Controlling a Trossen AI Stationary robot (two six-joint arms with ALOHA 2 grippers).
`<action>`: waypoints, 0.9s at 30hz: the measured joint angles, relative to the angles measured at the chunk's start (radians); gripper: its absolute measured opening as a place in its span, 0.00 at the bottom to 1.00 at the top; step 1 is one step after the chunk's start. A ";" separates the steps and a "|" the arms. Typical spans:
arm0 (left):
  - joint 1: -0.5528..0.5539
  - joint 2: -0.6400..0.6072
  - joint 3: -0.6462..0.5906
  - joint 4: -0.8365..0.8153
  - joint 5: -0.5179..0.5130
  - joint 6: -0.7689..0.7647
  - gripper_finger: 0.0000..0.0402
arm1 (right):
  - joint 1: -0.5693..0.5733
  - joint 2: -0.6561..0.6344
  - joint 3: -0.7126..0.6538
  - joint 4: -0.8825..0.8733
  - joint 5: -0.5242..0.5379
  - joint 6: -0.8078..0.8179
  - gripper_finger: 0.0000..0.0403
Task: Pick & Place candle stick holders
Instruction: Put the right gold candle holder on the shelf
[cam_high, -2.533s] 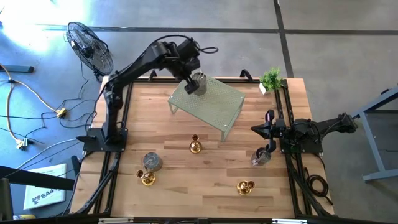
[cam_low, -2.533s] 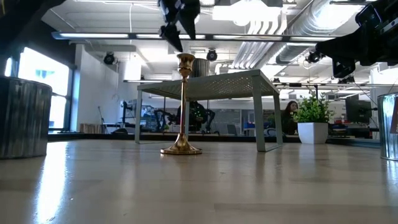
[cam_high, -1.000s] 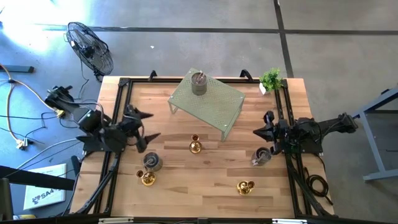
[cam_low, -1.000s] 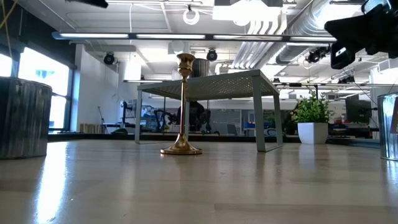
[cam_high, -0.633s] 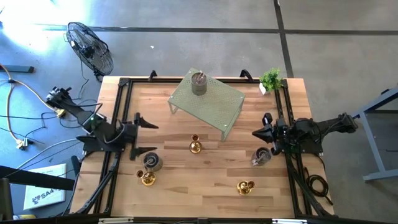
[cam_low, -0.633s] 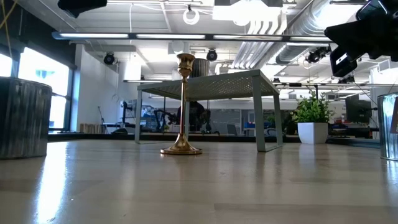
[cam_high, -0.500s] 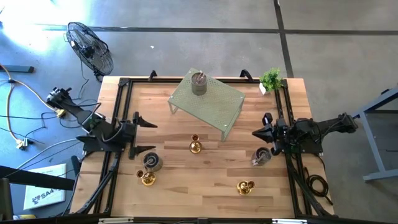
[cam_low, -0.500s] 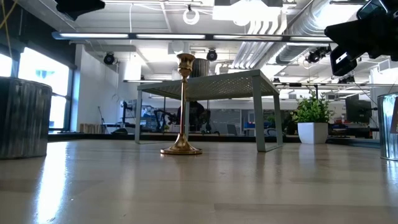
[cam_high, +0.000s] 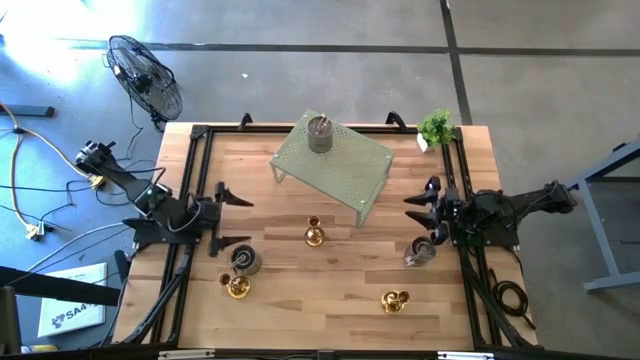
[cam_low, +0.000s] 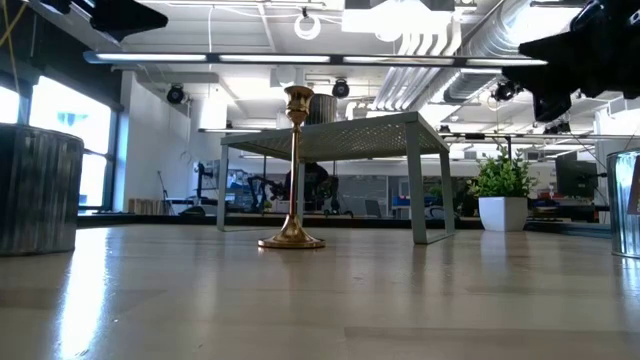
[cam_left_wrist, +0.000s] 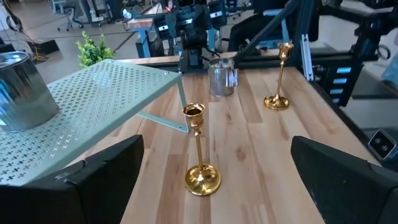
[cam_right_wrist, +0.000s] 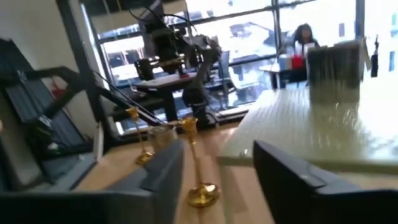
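Note:
A grey-silver candle stick holder (cam_high: 319, 133) stands on the pale green rack (cam_high: 333, 165). On the table stand a gold holder (cam_high: 314, 234) at the middle, a grey cup (cam_high: 245, 260) and a gold holder (cam_high: 237, 287) at the near left, another gold one (cam_high: 395, 300) at the near right, and a silvery cup (cam_high: 418, 252) below my right gripper. My left gripper (cam_high: 232, 220) is open at the left edge, pointing toward the middle holder (cam_left_wrist: 200, 149). My right gripper (cam_high: 424, 218) is open at the right edge, with nothing between its fingers.
A small potted plant (cam_high: 435, 127) stands at the far right corner. Black frame rails (cam_high: 196, 180) run along the table's left and right edges. Bare wood lies between the rack and the near holders. A fan (cam_high: 145, 75) stands on the floor beyond the far left corner.
My left gripper, open throughout, has drawn back a long way toward the table's left edge and turned level above it. My right gripper has opened where it is, at the right edge. No holder has moved.

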 joint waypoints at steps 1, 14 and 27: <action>0.000 -0.007 0.000 -0.006 0.000 -0.005 0.99 | 0.000 0.003 0.014 0.005 -0.014 -0.030 0.55; 0.000 -0.216 -0.097 -0.035 -0.014 -0.022 0.99 | 0.000 0.226 0.385 -0.278 -0.092 -0.191 0.67; 0.000 -0.414 -0.275 0.058 -0.012 -0.093 0.99 | 0.123 0.691 0.942 -0.833 -0.093 0.068 0.67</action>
